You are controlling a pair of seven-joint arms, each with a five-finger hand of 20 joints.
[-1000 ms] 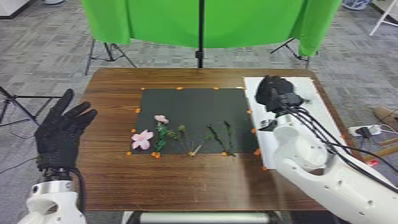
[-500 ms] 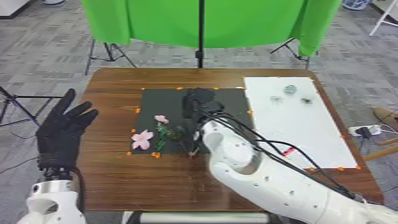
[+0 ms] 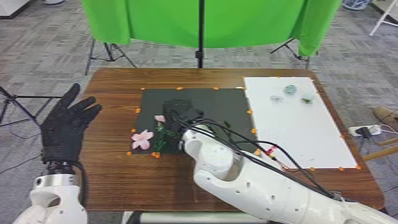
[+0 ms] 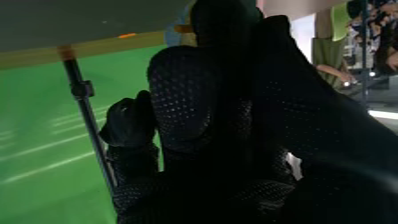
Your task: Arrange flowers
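Observation:
In the head view, my right hand (image 3: 180, 107) is low over the middle-left of the black mat (image 3: 226, 100). The right wrist view shows my right hand (image 4: 191, 95) with curled fingers pinching a pale blue, thin petal-like piece (image 4: 172, 38), mostly hidden behind them. A large pink flower (image 3: 142, 139) lies at the mat's near left, a smaller pink one (image 3: 160, 118) beyond it, beside a green sprig (image 3: 161, 137). My forearm covers most of the other stems. Off the table's left edge, my left hand (image 3: 69, 125) is open, fingers spread.
A white board (image 3: 293, 130) lies to the right of the mat, with small pale green pieces (image 3: 290, 89) near its far end. Orange tape bits line the mat's edges. Beyond the brown table (image 3: 115, 185) stand a green cloth and a black pole.
My right hand has swung left from the white board to the black mat, uncovering the board's small pieces and covering stems. My left hand has shifted slightly.

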